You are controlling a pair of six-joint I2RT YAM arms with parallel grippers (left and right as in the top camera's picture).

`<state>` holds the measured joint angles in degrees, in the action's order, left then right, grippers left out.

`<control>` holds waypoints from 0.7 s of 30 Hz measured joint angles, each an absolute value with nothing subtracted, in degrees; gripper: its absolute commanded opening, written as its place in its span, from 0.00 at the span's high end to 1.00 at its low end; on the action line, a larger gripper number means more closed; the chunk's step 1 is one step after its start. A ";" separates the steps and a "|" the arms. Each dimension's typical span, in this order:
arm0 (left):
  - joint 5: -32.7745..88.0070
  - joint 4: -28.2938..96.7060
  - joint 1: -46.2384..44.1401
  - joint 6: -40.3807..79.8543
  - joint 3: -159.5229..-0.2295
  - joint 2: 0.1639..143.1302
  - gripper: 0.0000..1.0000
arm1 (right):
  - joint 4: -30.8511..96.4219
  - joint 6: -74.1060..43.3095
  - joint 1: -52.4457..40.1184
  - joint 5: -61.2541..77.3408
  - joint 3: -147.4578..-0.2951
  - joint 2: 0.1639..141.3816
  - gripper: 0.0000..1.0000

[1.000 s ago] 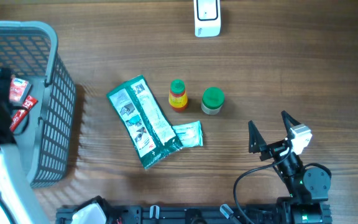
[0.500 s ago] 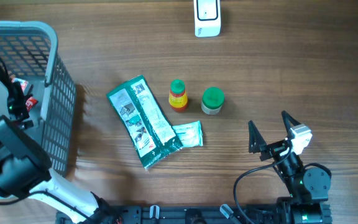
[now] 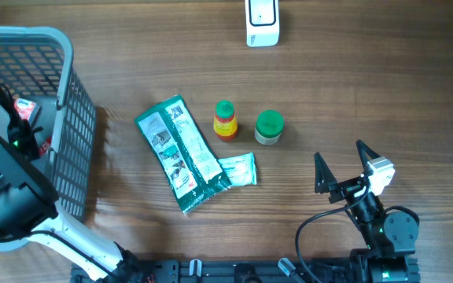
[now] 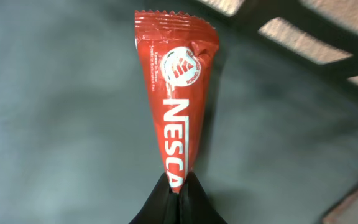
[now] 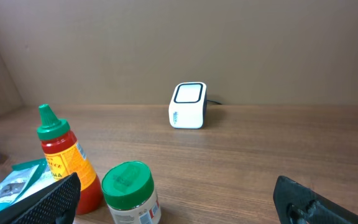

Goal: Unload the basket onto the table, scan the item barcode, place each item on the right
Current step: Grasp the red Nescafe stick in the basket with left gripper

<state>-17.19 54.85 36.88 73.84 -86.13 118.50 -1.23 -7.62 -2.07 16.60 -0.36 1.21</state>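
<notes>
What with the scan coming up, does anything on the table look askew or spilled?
Nothing spilled or damaged. The big green bag lies slanted, a small packet against its lower end; bottle and jar stand upright. The left gripper pinches a red sachet inside the basket.

Red sachet (image 4: 176,93), end in left pincer (image 4: 178,190)

We can read only part of the word on the red packet (image 4: 176,106), because its low end hides between the fingers (image 4: 157,208). From above, the top edge cuts off the white scanner (image 3: 262,23).
</notes>
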 measured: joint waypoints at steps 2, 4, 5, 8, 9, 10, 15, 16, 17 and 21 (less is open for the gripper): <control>-16.56 57.80 36.88 73.82 -85.76 117.51 0.96 | -1.23 -7.64 -2.07 16.60 -0.36 1.21 0.00; -15.99 59.57 36.93 73.82 -85.34 114.54 0.96 | -1.23 -7.62 -2.07 16.60 -0.36 1.21 0.00; -15.97 60.73 36.93 73.80 -85.19 111.68 0.96 | -1.23 -7.62 -2.07 16.60 -0.36 1.21 0.00; -15.11 62.41 36.93 72.82 -85.06 96.25 0.96 | -1.26 -7.62 -2.07 16.60 -0.36 1.21 0.00; -14.55 62.30 36.95 72.20 -85.12 93.03 0.96 | -1.26 -7.62 -2.07 16.60 -0.36 1.21 0.00; -12.49 62.57 37.06 71.22 -85.14 86.26 0.96 | -1.23 -7.62 -2.07 16.60 -0.36 1.21 0.00; -6.61 60.86 32.38 70.15 -85.14 66.61 0.96 | -1.23 -7.62 -2.07 16.60 -0.36 1.21 0.00; -5.19 60.51 28.69 70.11 -85.14 63.07 0.96 | -1.23 -7.64 -2.07 16.60 -0.36 1.21 0.00; -4.03 60.42 23.46 69.49 -85.14 60.27 0.96 | -1.23 -7.62 -2.07 16.58 -0.36 1.21 0.00; -4.58 61.87 0.64 63.61 -85.17 58.76 0.96 | -1.26 -7.62 -2.07 16.49 -0.36 1.21 0.00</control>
<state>-4.58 61.87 0.64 63.61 -85.17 58.76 -1.26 -7.62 -2.07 16.49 -0.36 1.21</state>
